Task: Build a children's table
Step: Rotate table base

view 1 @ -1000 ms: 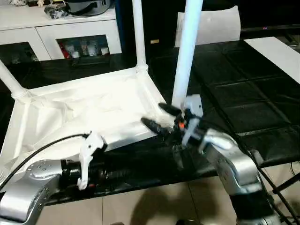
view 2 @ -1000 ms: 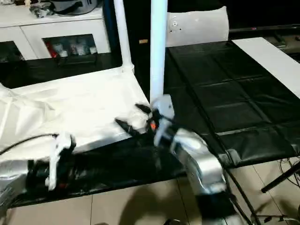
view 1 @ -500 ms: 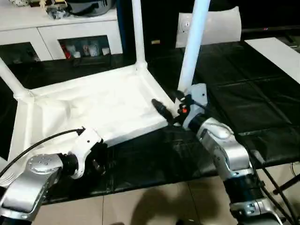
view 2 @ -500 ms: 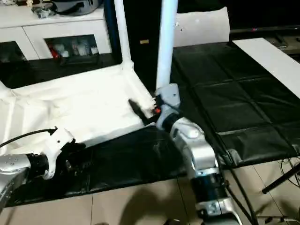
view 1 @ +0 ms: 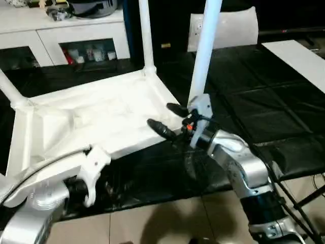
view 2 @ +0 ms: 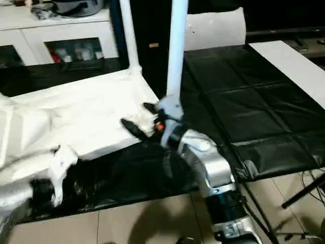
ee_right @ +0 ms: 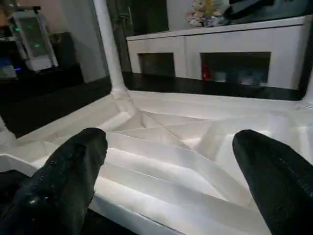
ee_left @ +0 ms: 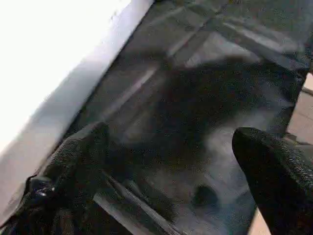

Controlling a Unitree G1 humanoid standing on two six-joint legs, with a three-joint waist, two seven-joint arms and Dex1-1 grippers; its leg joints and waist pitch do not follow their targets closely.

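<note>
Head view first: the children's table lies upside down on the black-covered tabletop, ribbed underside up, with legs standing in its corner sockets, the nearest leg just beside the right tool. That tool sits spread wide, nothing between its fingers, pointing over the near corner. The left tool is spread too, above the black cover just beside the white rim. Hollow moulded plastic, so probably light, stiff and a bit slick; the ribs or low on a leg look the surest hold.
</note>
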